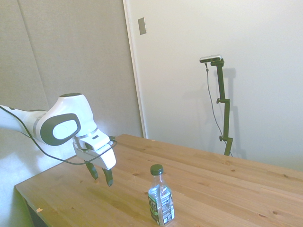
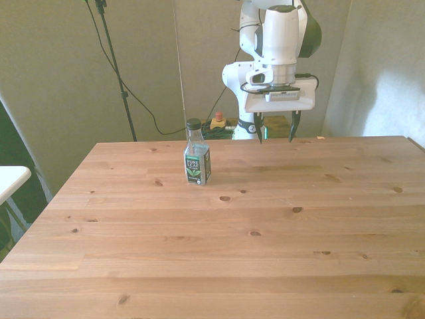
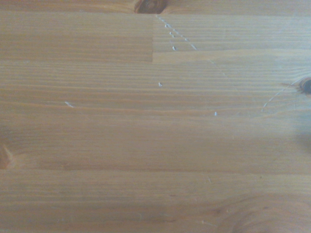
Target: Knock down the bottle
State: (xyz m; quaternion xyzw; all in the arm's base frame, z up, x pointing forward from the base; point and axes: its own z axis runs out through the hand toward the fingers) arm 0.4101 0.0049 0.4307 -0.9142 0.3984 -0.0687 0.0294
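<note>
The bottle [image 2: 197,153] stands upright on the wooden table [image 2: 212,232]; it is small and clear with a dark green cap and a green-and-white label, and it also shows near the bottom of the side view [image 1: 160,196]. My gripper [image 2: 274,136] hangs open just above the table's far edge, to the front view's right of the bottle and well apart from it. In the side view the gripper [image 1: 101,176] points down, left of the bottle, with nothing between its dark fingers. The wrist view holds only bare wood grain.
A red-and-yellow object [image 2: 217,121] sits behind the table's far edge near the robot's base. A black cable [image 2: 143,106] runs down behind the table. A white surface [image 2: 10,178] juts in at the front view's left.
</note>
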